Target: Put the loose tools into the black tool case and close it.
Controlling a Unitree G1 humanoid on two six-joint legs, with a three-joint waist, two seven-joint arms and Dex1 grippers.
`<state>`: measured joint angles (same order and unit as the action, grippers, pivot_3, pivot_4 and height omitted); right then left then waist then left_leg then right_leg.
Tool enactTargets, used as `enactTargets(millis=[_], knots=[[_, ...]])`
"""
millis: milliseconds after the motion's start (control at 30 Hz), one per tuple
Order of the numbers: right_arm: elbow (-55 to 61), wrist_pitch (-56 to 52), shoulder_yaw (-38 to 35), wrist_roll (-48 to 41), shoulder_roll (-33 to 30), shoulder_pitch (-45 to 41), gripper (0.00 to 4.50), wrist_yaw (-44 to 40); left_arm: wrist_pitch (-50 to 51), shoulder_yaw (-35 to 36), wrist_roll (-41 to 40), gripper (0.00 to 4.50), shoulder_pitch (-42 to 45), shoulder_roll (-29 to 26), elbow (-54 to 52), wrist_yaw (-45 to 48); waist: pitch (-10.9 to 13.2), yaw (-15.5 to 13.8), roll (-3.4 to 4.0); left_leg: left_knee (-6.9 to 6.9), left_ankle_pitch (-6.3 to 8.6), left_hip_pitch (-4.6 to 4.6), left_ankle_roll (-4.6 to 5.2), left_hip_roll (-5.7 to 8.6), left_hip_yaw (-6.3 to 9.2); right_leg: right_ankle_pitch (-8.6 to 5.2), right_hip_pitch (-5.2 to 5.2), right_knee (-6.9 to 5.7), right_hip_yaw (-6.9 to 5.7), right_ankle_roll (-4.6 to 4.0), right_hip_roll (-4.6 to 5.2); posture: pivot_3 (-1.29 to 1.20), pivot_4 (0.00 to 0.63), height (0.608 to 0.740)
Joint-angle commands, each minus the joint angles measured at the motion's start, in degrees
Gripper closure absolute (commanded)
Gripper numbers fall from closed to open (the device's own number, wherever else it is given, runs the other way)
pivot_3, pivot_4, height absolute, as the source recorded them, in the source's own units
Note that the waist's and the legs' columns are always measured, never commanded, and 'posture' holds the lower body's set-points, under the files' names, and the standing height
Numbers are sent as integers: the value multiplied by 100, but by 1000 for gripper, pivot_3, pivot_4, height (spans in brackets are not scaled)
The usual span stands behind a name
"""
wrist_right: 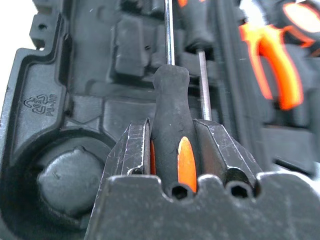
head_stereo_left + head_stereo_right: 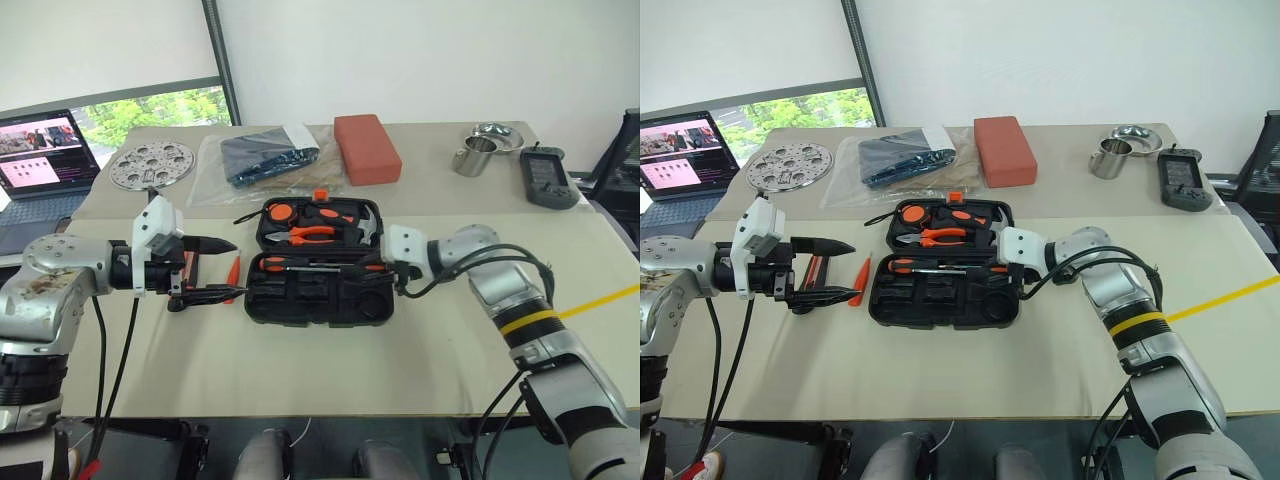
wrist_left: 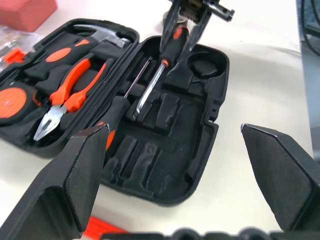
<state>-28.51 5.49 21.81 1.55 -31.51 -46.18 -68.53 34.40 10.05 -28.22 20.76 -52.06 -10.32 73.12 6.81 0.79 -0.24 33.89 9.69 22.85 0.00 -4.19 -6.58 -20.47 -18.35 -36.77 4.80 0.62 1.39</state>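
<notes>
Now right claw [image 1: 172, 150] grips a screwdriver [image 1: 170, 115] — over the open black tool case [image 2: 320, 300].

Black tool case [image 2: 320, 300] open — screwdriver [image 1: 172, 125] gripped over slots.

Bright, even daylight, soft shadows; both wrist views blur up close.

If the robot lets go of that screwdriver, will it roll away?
Probably not far. The right gripper holds the screwdriver by its handle just above the black tool case, whose moulded slots should catch it. Its round handle could roll on a bare table. It looks stiff, not bendy.
</notes>
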Motion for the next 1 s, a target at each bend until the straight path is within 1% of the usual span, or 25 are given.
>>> enactTargets(millis=[33,233,433,500,533,633,700,867,1000], knots=[[-541,362,-34,239,129,-378,3491,88,88,272,-199,0,-128,-133,-336,-202,0,14,-1,-1,0,-4,0,-1,-2,0,1,-1,1,-1,1,0,150,740],[-1100,658,-30,432,323,-611,3491,38,136,296,-325,0,-201,-180,-432,-325,1,21,-2,-3,0,-7,-1,-8,-4,1,1,-1,-1,-2,-4,0,150,740],[-1217,658,-40,480,409,-655,3491,-144,100,261,-386,0,-196,-233,-408,-371,1,23,-2,-4,0,-8,-2,-10,-6,1,1,-2,-2,-2,-4,0,150,740],[-1152,627,-72,451,401,-649,2481,-192,79,220,-404,0,-172,-248,-375,-365,1,24,-2,-4,0,-9,-2,-10,-7,1,0,-2,-2,-2,-4,0,150,740],[-1133,672,-107,426,401,-641,2332,-177,74,200,-419,0,-165,-251,-367,-360,1,23,-2,-4,0,-9,-2,-10,-7,1,1,-2,-2,-2,-4,0,150,740],[-1073,766,-309,283,416,-643,1307,-62,66,146,-440,0,-140,-252,-352,-334,1,23,-2,-5,1,-9,-2,-10,-7,1,1,-2,-3,-2,-3,0,150,740],[-924,592,-496,36,389,-641,623,-219,46,105,-427,0,-117,-250,-333,-315,2,23,-1,-5,1,-9,-2,-10,-7,1,1,-2,-3,-2,-4,0,150,740],[-266,-259,-938,-735,202,-520,623,-820,-6,-3,-394,0,-22,-243,-259,-269,2,20,-1,-5,1,-8,-2,-12,-7,1,1,-3,-4,-2,-5,0,150,740],[95,-971,-1246,-1113,261,-383,623,-664,-25,-75,-382,0,57,-204,-228,-248,2,26,-1,-5,1,-8,-2,-14,-7,1,2,-2,-5,-2,-4,0,150,740]])
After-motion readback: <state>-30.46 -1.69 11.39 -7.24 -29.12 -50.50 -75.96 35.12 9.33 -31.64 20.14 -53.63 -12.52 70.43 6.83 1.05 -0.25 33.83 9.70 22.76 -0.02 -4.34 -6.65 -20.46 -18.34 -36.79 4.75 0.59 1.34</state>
